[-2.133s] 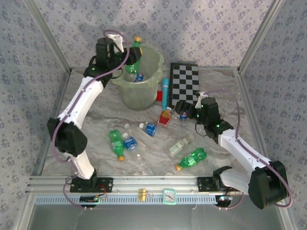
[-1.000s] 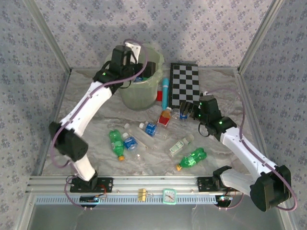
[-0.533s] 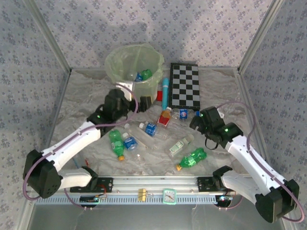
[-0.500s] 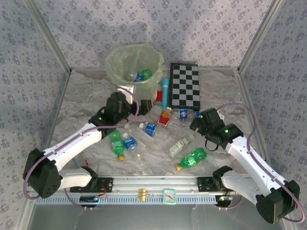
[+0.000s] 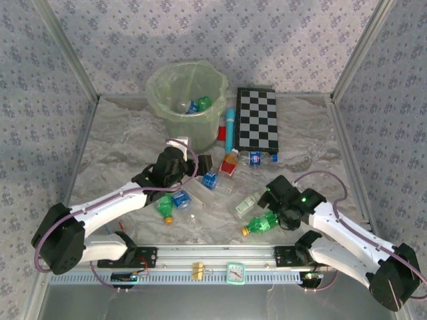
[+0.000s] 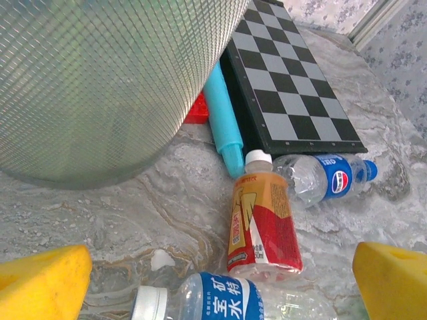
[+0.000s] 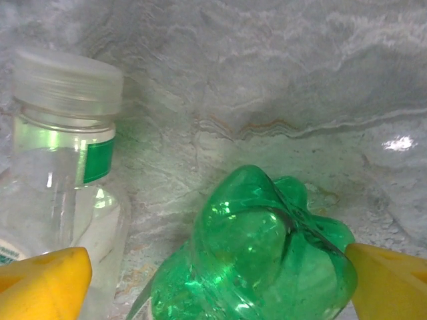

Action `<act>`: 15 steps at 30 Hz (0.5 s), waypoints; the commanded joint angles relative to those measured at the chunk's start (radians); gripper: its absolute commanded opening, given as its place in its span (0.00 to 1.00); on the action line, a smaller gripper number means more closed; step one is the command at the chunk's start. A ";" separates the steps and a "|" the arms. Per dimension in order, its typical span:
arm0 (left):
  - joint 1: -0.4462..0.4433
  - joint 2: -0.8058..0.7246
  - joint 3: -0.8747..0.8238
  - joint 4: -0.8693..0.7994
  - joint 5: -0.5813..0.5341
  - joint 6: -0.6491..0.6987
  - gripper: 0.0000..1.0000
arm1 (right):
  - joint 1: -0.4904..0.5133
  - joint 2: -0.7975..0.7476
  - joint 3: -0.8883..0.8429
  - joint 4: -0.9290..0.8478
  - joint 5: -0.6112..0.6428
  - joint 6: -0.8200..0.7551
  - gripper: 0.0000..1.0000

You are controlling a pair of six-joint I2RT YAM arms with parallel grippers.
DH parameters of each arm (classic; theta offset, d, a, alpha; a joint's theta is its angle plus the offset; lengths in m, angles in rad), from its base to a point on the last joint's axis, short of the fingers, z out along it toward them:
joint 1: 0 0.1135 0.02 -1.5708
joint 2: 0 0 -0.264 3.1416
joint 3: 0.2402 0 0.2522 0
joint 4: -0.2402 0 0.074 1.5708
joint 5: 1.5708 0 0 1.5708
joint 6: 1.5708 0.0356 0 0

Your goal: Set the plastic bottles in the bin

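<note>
The left arm [image 5: 113, 200] is stretched toward 1 o'clock, the left gripper [image 5: 202, 164] spread wide. The right arm [image 5: 340, 225] is bent toward 10 o'clock, the right gripper [image 5: 272, 201] equally spread.

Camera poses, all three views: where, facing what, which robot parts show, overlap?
Top external: above and behind the bases, looking down at the table; left arm, right arm show.
Left wrist: low over the table, facing the bin, checkerboard and red-labelled bottle; yellow fingers at bottom corners.
Right wrist: close to the table, facing the green bottle base-on; yellow fingers at bottom corners.
Shared: top external also shows both bottles.
</note>
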 commanded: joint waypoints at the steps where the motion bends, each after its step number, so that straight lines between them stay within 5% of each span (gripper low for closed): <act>1: -0.005 0.012 0.022 0.054 -0.036 -0.010 1.00 | 0.011 0.005 -0.043 0.044 -0.013 0.103 0.95; 15: -0.005 0.012 0.020 -0.004 -0.073 -0.027 1.00 | 0.026 0.070 -0.124 0.193 0.023 0.155 0.79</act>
